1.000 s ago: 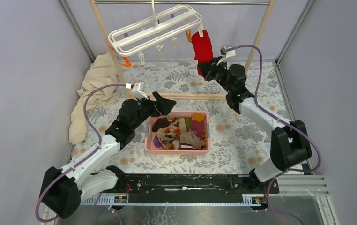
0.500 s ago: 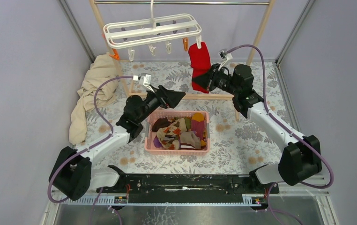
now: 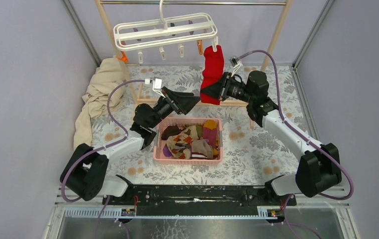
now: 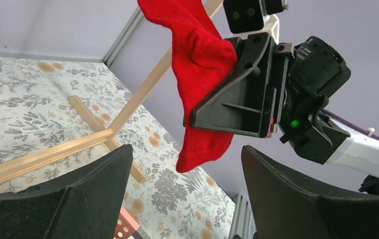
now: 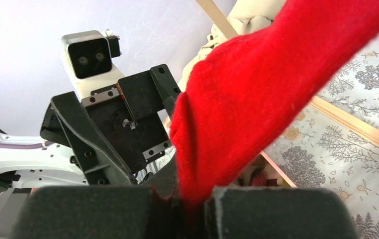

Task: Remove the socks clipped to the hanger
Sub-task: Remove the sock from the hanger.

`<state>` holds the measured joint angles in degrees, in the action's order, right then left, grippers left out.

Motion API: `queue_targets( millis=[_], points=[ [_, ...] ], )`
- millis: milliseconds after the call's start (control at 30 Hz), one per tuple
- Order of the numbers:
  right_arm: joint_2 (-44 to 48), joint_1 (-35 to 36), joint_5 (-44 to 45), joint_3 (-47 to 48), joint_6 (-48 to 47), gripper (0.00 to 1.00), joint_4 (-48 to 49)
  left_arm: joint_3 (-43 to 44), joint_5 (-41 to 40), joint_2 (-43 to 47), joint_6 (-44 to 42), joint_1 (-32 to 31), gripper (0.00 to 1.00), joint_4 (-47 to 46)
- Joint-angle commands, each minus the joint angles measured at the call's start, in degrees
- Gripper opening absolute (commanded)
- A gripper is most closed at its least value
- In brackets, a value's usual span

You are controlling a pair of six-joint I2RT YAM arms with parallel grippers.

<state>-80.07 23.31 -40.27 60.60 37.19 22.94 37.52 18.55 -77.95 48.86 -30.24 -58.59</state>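
right gripper (image 3: 215,91) pinches red sock (image 3: 212,63) low, likely to tug it off clip (image 3: 215,44) at hanger (image 3: 117,34) right corner; left gripper (image 3: 191,103) wide open, empty

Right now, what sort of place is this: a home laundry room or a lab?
Probably an enclosed lab test cell dressed as a laundry corner: plain lilac wall panels in metal framing, a floral-print table cover, and a white plastic clip hanger holding one red sock.

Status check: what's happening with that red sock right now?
Right gripper shut on the red sock, lower part. Left gripper open, empty, just beside it. Sock's top hangs from the white hanger. Nothing in the way.
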Motion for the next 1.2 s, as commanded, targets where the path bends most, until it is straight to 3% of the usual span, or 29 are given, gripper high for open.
queue_targets(
  millis=[0, 133, 733, 1033, 1167],
  points=[
    [1.06, 0.25, -2.42, 0.48, 4.01, 0.04, 6.66, -0.10, 2.48, -1.57, 1.68, -0.17, 0.82, -7.90],
    [0.21, 0.27, -2.95, 0.69, 6.18, 0.04, 9.30, 0.19, 3.39, -3.46, 2.60, -0.17, 0.72, -9.64],
    [-1.98, 0.63, -3.70, -0.82, 8.33, 0.03, 12.96, 4.78, 5.61, -9.30, 5.90, -0.34, 0.50, -13.77],
    [-2.42, 0.77, -3.35, -1.84, 8.61, 0.04, 14.08, 5.03, 6.82, -9.85, 6.63, -0.43, 0.15, -13.94],
    [-2.09, 0.74, -3.19, -1.73, 7.62, 0.16, 12.60, 4.56, 6.70, -8.99, 6.67, -0.37, 0.11, -12.85]
  ],
)
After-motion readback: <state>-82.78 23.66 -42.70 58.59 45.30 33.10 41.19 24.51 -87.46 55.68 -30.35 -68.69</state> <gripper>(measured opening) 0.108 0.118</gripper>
